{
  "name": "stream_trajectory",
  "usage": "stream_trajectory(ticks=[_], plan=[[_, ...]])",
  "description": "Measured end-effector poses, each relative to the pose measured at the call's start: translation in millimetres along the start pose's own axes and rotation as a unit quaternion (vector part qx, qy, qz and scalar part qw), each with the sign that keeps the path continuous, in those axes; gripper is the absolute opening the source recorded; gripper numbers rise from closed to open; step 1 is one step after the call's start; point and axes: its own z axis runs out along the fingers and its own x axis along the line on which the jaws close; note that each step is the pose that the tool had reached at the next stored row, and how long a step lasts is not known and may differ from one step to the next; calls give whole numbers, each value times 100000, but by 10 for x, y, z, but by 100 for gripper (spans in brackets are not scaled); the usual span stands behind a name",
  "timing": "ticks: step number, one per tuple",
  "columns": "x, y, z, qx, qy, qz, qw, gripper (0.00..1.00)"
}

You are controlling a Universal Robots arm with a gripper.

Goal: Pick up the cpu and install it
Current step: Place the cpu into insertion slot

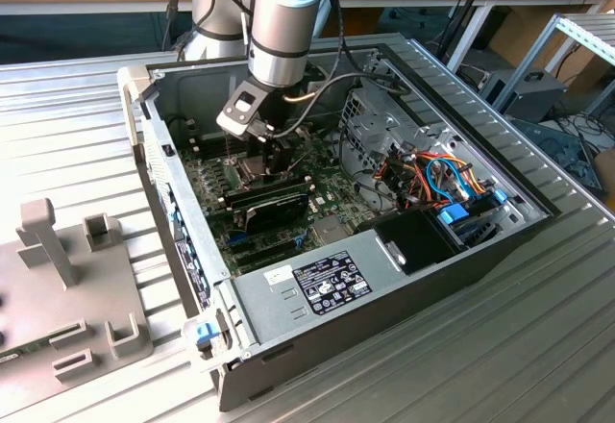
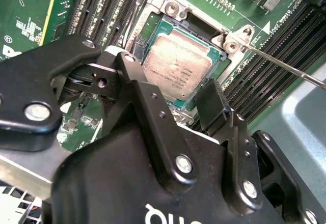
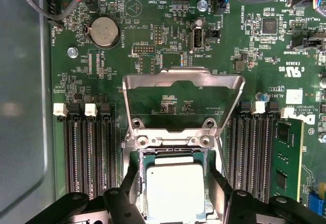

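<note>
**While lowered into the open computer case (image 1: 173,192): claw (image 1: 274,154) astride the seated cpu**

Surroundings: green motherboard (image 3: 153,40) under claw. Hinged metal frame (image 3: 181,102) swung up and open just beyond fingertips, standing clear of the chip. Thin lever rod (image 2: 285,66) slanting away past one finger. Banks of black memory slots (image 3: 91,152) flanking claw on both sides, with one green memory stick (image 3: 288,158) in the outermost bank. Coin battery (image 3: 104,32) farther out, beyond the frame. Power supply (image 1: 317,284) and coloured cables (image 1: 432,178) well apart from claw.

Position: cpu (image 3: 175,193) directly below claw, lying in the socket recess between the two black fingers (image 3: 127,203). Claw spread, one finger just beside each of two opposite edges; contact not discernible.

Orientation: flat, dull silvery top facing up toward claw. Square, so no long axis. Edges parallel to the memory slots and to the finger faces.
</note>
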Motion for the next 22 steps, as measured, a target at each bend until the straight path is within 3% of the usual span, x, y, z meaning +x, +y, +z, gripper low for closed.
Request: stream_trajectory(ticks=[10,12,22], plan=[[0,0,0,5,2,91,100000,67],[0,0,0,12,11,108,100000,60],[0,0,0,8,6,188,100000,59]])
